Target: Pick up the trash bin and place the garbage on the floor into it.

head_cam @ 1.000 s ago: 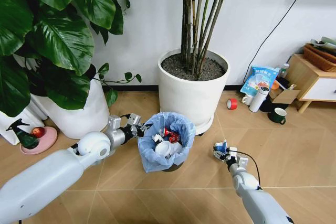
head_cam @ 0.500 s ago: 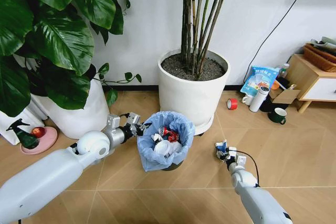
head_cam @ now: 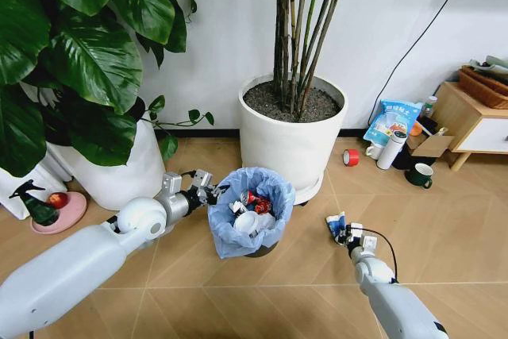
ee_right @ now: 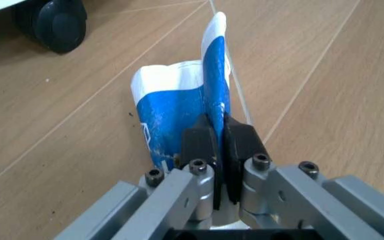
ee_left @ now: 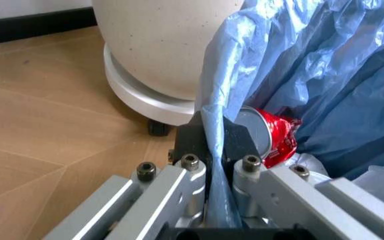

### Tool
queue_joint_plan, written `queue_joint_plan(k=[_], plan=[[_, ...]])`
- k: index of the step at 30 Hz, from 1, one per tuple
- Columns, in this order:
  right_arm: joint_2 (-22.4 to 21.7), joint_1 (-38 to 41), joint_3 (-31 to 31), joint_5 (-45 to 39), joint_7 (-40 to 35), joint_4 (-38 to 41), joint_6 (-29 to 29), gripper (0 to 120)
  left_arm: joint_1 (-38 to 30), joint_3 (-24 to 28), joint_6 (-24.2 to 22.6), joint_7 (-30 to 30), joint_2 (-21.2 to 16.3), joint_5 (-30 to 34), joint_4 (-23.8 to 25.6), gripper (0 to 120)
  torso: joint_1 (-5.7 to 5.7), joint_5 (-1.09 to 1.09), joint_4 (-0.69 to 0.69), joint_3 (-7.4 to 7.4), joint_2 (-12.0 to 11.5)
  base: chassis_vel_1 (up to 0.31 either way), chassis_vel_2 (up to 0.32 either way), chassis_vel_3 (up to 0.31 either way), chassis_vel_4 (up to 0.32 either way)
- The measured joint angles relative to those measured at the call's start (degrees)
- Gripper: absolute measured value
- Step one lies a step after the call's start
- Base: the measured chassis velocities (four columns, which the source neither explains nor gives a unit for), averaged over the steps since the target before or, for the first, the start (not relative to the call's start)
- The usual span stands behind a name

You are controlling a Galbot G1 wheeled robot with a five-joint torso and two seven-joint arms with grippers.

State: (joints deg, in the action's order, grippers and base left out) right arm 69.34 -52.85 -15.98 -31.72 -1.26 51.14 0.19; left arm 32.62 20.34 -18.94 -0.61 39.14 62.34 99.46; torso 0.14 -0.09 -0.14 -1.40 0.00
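The trash bin (head_cam: 252,216) is small and black with a baggy light-blue liner (ee_left: 325,75). It stands on the wood-look floor (head_cam: 444,220) in front of a big white pot. Inside lie a red-white can (head_cam: 254,200), also seen as the can (ee_left: 272,135) in the left wrist view, and white paper wads (head_cam: 246,224). My left gripper (head_cam: 208,193) is shut on the liner's rim at the bin's left side, its fingers (ee_left: 190,137) pinching the plastic. To the bin's right, just above the floor, my right gripper (head_cam: 340,229) is shut on a blue-white packet (ee_right: 178,107).
A large white plant pot (head_cam: 292,136) on castors stands right behind the bin, another pot (head_cam: 119,172) at the left. A pink dish (head_cam: 57,210) lies far left. At the back right are a tall white bottle (head_cam: 392,150), a dark green mug (head_cam: 420,175), red tape (head_cam: 351,157) and a wooden cabinet (head_cam: 468,125).
My right gripper with the packet has drifted slightly right and toward me. The left gripper and bin have stayed put.
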Motion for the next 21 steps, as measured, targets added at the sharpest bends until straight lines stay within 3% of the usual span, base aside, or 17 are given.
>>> queue_joint_plan(k=[7,12,14,17,21], plan=[[-1.42,-1.09,0.22,-1.04,-0.19,2.00,-0.76,0,0.01,-0.01,0.00,0.08,-0.23,0.01,-0.24,0,0.00,0.01,-0.01,-0.01,0.00,0.000,0.000,0.000,0.000],[-5.77,-3.07,0.70,-3.45,-0.19,7.35,-1.23,0,-0.08,0.22,0.01,0.29,-0.53,0.03,-0.44,0,0.00,0.01,0.00,-0.01,0.00,0.000,0.000,0.000,0.000],[-10.40,-5.61,0.11,-4.44,1.57,13.69,-0.75,0,-0.16,0.85,0.10,0.42,-0.40,-0.03,-0.75,0,0.00,-0.04,0.00,0.00,0.00,0.000,0.000,0.000,0.000],[-13.13,-8.10,-1.48,-2.61,6.27,16.98,3.09,0,-0.14,1.18,0.15,0.49,-0.18,-0.17,-0.76,0,0.00,-0.01,-0.02,0.00,0.00,0.000,0.000,0.000,0.000],[-17.68,-11.76,-4.27,-1.21,21.28,21.13,14.31,0,-0.27,1.39,0.23,0.73,0.04,-0.28,-1.31,0,0.00,0.00,-0.03,0.00,0.00,0.000,0.000,0.000,0.000]])
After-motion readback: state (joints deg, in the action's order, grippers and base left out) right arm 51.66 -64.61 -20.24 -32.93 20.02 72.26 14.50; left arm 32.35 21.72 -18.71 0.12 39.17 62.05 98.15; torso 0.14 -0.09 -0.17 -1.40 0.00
